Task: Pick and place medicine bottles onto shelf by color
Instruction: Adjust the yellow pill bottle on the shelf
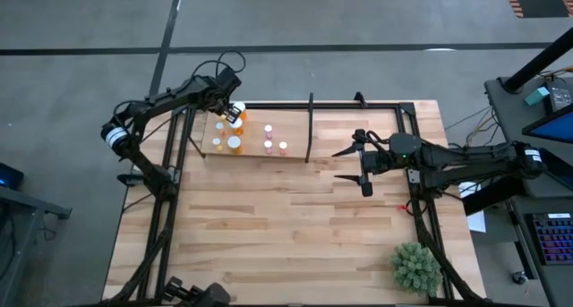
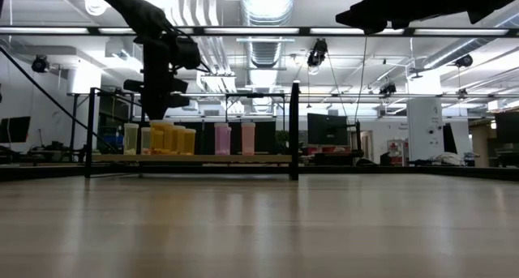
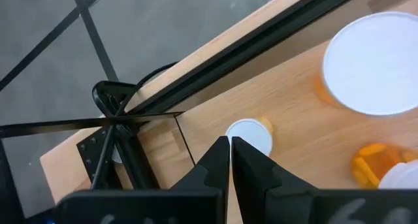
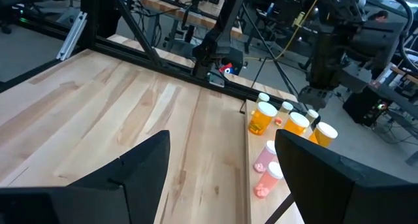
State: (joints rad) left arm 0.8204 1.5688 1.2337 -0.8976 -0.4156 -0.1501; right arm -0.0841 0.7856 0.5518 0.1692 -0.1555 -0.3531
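Left gripper (image 3: 230,160): dark tapered fingers pressed together, empty, poised above the shelf (image 1: 255,152), a pale flat wood board. Medicine bottles (image 1: 235,144): round, white-capped, orange and pink, clustered upon it. Right gripper (image 1: 347,163): fingers spread, beside the shelf's black post (image 1: 310,128).

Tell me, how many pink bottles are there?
3: one pink bottle, a second beside it, a third nearest the black post, all on the shelf. More may be hidden.

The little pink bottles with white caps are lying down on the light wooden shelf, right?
No. The pink bottles stand upright on the light wooden shelf, caps on top. The low view shows it.
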